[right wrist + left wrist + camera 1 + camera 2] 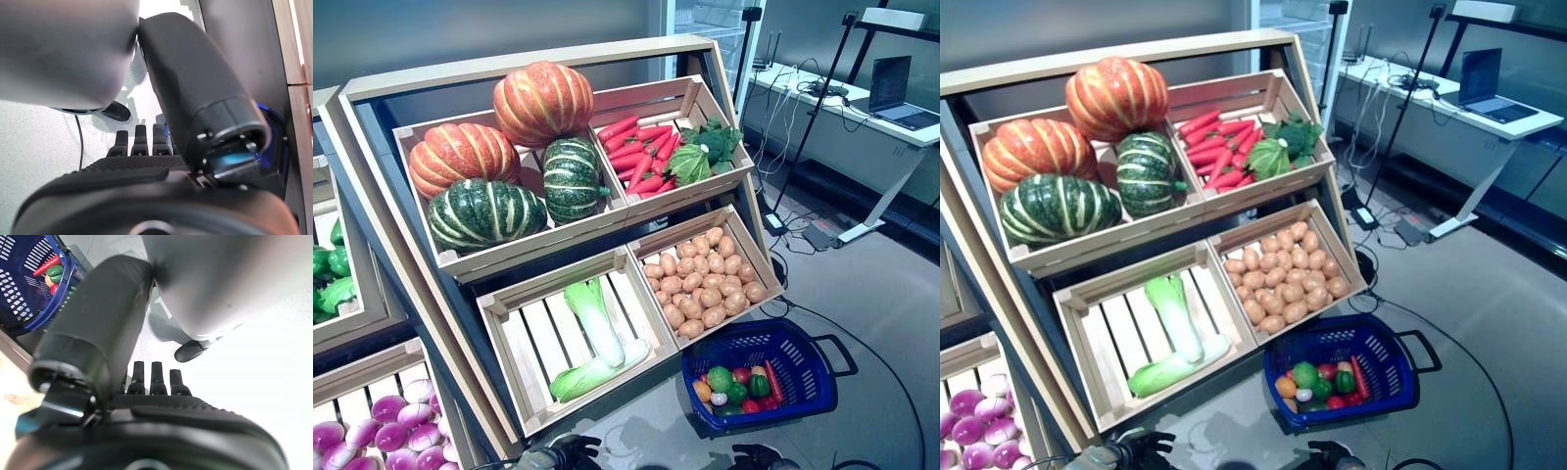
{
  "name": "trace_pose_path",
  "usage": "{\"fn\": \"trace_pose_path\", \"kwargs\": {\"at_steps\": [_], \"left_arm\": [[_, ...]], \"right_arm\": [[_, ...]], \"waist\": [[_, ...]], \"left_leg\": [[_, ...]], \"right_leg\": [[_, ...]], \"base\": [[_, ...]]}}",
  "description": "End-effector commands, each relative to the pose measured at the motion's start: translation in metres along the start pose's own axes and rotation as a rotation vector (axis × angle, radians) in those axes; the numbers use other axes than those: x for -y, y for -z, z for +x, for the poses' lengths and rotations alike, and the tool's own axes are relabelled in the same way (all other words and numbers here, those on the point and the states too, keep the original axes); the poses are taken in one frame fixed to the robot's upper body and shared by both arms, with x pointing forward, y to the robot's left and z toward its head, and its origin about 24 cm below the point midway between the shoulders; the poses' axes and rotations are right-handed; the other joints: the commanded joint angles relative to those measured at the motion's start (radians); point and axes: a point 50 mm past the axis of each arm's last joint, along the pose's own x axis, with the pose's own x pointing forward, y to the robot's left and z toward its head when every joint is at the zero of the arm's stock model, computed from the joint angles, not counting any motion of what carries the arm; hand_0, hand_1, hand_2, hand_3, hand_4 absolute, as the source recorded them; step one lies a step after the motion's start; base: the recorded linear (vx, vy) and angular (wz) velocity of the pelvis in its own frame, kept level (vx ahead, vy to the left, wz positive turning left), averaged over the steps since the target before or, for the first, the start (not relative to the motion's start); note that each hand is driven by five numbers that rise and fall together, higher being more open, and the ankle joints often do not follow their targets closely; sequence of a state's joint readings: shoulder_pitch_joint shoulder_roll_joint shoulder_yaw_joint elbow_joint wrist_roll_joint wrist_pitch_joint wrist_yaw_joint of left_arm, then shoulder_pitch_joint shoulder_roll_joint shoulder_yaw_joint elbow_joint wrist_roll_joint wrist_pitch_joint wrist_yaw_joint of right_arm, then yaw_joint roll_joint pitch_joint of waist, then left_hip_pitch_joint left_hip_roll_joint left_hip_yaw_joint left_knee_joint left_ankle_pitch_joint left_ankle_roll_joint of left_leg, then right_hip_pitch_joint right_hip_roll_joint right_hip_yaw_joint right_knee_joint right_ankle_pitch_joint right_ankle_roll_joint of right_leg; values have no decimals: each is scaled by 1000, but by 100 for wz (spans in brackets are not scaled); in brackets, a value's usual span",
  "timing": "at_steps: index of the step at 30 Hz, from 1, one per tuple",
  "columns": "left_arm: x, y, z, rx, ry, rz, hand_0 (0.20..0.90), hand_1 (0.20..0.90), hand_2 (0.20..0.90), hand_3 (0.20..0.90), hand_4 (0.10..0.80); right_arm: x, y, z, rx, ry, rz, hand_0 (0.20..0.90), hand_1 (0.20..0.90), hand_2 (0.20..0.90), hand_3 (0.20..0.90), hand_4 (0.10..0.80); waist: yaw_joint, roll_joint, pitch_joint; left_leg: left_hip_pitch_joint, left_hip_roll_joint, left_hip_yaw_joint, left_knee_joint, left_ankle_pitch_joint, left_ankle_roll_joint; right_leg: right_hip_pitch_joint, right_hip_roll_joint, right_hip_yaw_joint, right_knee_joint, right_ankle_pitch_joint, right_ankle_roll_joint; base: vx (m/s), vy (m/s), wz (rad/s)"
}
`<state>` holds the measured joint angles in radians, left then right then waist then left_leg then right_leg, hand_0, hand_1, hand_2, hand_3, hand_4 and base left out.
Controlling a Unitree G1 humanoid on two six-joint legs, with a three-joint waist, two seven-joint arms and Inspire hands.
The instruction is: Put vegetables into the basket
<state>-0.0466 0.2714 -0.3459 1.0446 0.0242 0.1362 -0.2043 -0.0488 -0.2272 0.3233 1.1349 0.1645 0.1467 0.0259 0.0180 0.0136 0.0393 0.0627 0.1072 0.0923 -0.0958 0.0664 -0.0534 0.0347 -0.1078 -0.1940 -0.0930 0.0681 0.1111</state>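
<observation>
Sloped shelf (372, 147) tilts crates toward me for reach; basket (803, 345) on floor (part-filled). Left hand (151, 382), right hand (139, 144) hang low, fingers straight, empty.

Left hand (151, 382) low at view's bottom edge, fingers straight, holding nothing. Right hand (139, 144) likewise low, fingers straight, holding nothing.
</observation>
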Motion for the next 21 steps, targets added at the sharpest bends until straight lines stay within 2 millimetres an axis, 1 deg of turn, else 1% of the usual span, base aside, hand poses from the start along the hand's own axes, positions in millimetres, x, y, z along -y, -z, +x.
{"fn": "trace_pose_path", "kwargs": {"at_steps": [1, 8, 12, 21], "left_arm": [[-17, -37, 1, 93, -35, 18, 900, 900, 900, 900, 800], [-17, -37, 1, 92, -28, 10, 900, 900, 900, 900, 800], [-18, -41, 1, 98, -27, 4, 900, 900, 900, 900, 800], [-17, -39, 1, 104, -32, 6, 900, 900, 900, 900, 800]], "right_arm": [[-1, -36, 2, 97, -9, -29, 900, 900, 900, 900, 800], [-2, -35, 2, 97, -11, -31, 900, 900, 900, 900, 800], [-1, -36, 2, 100, -9, -35, 900, 900, 900, 900, 800], [-1, -36, 2, 99, -10, -31, 900, 900, 900, 900, 800]], "waist": [[8, -39, 34], [6, -41, 34], [5, -39, 35], [7, -40, 33]], "left_leg": [[29, 6, -35, 9, -56, -17], [30, 5, -36, 9, -57, -17], [30, 6, -34, 9, -56, -17], [32, 5, -34, 9, -58, -15]], "right_leg": [[78, -43, 2, 6, -27, 35], [78, -42, 3, 6, -27, 35], [77, -42, 3, 6, -26, 36], [79, -42, 4, 6, -27, 35]], "base": [[0, 0, 0], [0, 0, 0], [0, 0, 0], [0, 0, 0]]}}
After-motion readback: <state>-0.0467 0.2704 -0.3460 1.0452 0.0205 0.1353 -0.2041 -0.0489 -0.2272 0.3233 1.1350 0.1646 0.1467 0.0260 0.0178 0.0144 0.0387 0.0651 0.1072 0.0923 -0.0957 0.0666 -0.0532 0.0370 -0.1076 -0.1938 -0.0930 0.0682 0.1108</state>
